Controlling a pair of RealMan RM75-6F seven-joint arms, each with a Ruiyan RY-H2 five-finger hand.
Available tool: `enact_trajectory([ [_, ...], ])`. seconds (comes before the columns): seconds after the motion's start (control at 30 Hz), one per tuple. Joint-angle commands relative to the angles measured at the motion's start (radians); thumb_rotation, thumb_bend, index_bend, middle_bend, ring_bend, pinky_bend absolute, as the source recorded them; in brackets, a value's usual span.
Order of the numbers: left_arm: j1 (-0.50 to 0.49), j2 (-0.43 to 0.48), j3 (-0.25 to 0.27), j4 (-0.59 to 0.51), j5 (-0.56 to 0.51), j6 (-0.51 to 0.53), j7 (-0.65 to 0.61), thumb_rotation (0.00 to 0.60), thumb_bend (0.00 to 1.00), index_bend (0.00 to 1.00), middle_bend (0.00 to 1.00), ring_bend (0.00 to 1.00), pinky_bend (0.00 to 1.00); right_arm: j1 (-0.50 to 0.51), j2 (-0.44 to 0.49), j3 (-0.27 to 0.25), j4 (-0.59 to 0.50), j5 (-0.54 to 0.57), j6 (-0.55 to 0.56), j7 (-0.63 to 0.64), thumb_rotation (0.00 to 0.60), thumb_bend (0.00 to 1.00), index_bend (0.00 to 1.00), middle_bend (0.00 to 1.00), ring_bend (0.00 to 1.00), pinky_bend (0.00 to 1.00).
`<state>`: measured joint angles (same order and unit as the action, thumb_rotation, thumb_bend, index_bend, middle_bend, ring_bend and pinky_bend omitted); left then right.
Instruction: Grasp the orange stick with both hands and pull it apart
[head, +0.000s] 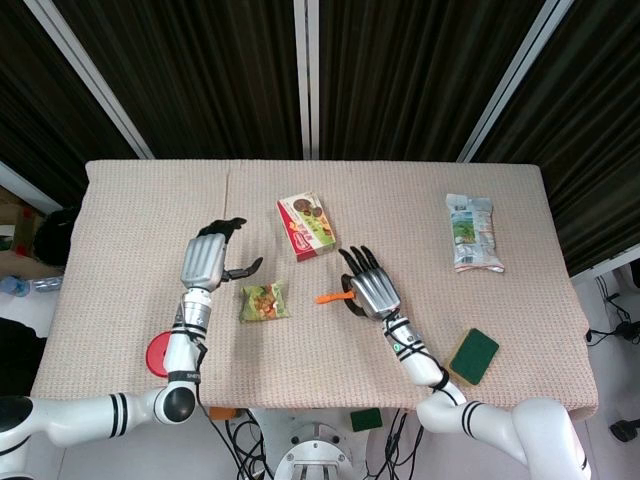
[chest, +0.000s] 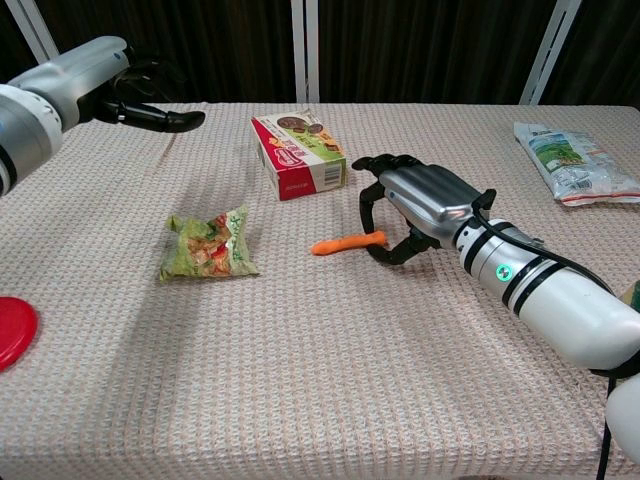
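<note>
The table is covered in a beige cloth with a bumpy, woven look, not shiny at all. The orange stick looks smooth and matt, maybe plastic, though it is too small to be sure. Both hands, the left hand and the right hand, have shiny silver metal backs and dark matt fingers. The arms are glossy white. The green snack bag is crinkly, shiny foil or plastic. The red box looks like smooth printed card. The white packet is glossy plastic. The green sponge looks rough and dull. The red disc is smooth.
</note>
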<state>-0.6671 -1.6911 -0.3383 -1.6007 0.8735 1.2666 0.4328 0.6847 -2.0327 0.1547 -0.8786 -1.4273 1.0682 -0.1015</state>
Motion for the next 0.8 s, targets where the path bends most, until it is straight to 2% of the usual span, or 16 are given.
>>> enact_trajectory([
  [0.03,0.0,0.001,0.001,-0.005,0.002,0.0,0.001,0.364,0.17,0.22,0.27,0.16,0.22,-0.004,0.004,-0.001,-0.009,0.001,0.002,-0.004,0.6,0.33,0.59,0.04,0.0,0.0],
  [0.27,0.008,0.012,0.031,-0.053,0.01,-0.01,0.009,0.364,0.17,0.23,0.27,0.16,0.22,-0.012,0.011,-0.001,-0.025,0.002,0.013,-0.012,0.6,0.33,0.59,0.04,0.0,0.0],
  [0.5,-0.022,-0.014,0.083,-0.08,0.037,-0.082,0.028,0.366,0.17,0.3,0.3,0.18,0.24,-0.017,0.022,-0.005,-0.042,0.004,0.009,-0.017,0.6,0.33,0.59,0.04,0.0,0.0],
  [0.63,-0.051,-0.057,0.09,-0.057,0.046,-0.118,0.03,0.367,0.17,0.31,0.3,0.19,0.25,-0.026,0.022,-0.008,-0.049,0.006,0.016,-0.022,0.6,0.33,0.59,0.03,0.0,0.0],
  [0.8,-0.09,-0.134,0.076,0.031,0.043,-0.149,0.024,0.385,0.17,0.34,0.3,0.19,0.25,-0.04,0.019,-0.011,-0.055,0.008,0.032,-0.017,0.6,0.33,0.59,0.03,0.0,0.0],
])
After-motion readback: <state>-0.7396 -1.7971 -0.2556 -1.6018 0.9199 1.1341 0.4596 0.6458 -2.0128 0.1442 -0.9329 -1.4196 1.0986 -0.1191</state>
